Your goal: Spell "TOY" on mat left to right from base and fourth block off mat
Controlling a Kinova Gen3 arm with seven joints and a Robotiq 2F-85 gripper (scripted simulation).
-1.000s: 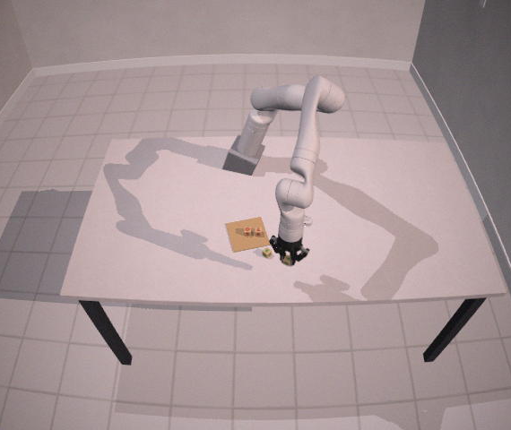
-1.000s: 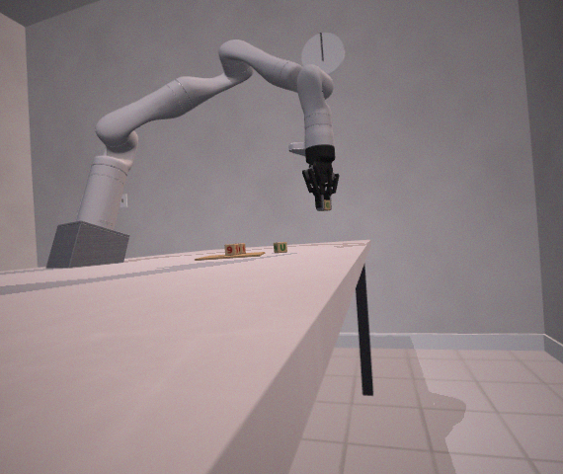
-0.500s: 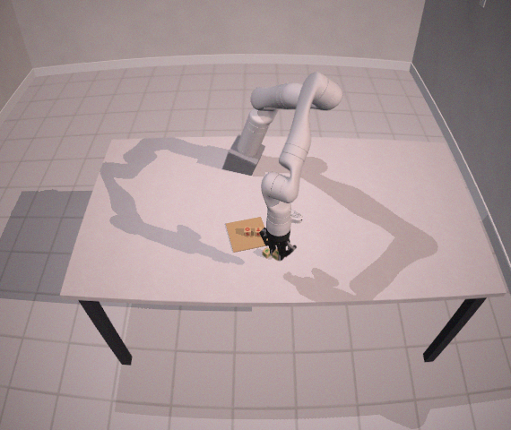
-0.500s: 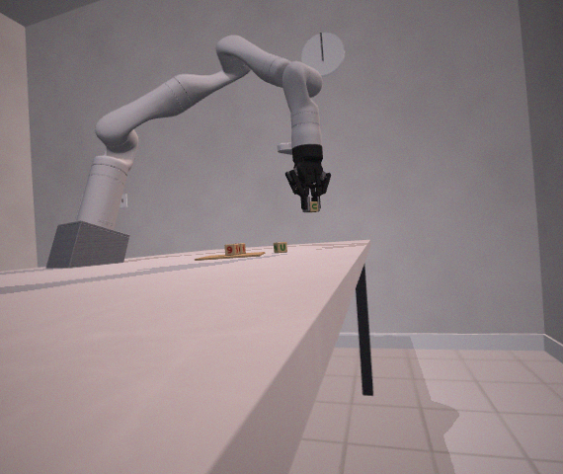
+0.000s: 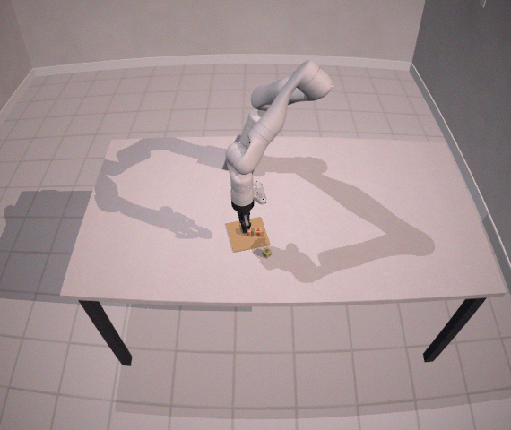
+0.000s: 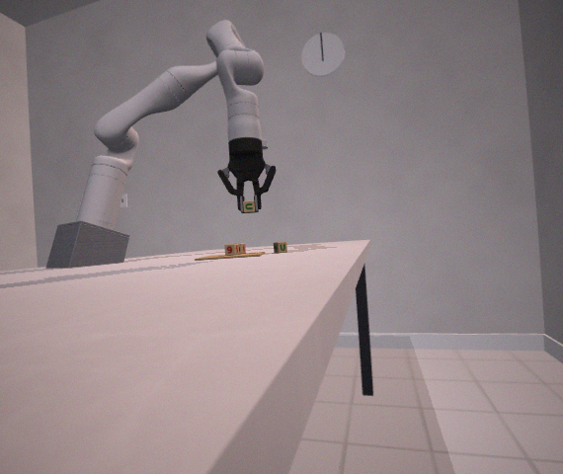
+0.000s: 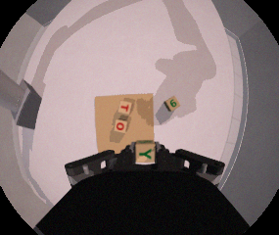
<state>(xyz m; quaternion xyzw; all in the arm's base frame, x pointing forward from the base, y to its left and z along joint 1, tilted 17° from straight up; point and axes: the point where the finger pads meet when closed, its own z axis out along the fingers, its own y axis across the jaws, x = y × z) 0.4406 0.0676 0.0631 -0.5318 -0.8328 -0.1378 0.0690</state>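
Going left to right in the wrist view, the tan mat (image 5: 237, 245) (image 6: 207, 258) (image 7: 105, 108) lies on the table (image 5: 362, 278) (image 6: 119, 356) (image 7: 129, 59). On it sit the red-lettered O block (image 6: 229, 249) (image 7: 120, 126) and, just beside it, the T block (image 5: 258, 230) (image 6: 242, 248) (image 7: 124, 107); whether they touch is hard to judge. Next, the gripper (image 5: 246, 228) (image 6: 249, 205) (image 7: 145, 148) has its fingers clamped on the Y block (image 6: 248, 206) (image 7: 145, 153), held up above table height. Furthest right, the block with a green 6 on top (image 5: 266, 253) (image 6: 280, 247) (image 7: 171, 104) rests on the table, off the mat.

T block (image 5: 258, 232) (image 6: 242, 248) (image 7: 124, 108) and O block (image 5: 247, 233) (image 6: 229, 249) (image 7: 120, 126) on mat (image 5: 240, 245) (image 6: 210, 258) (image 7: 105, 105), Y block (image 6: 248, 206) (image 7: 145, 153) aloft
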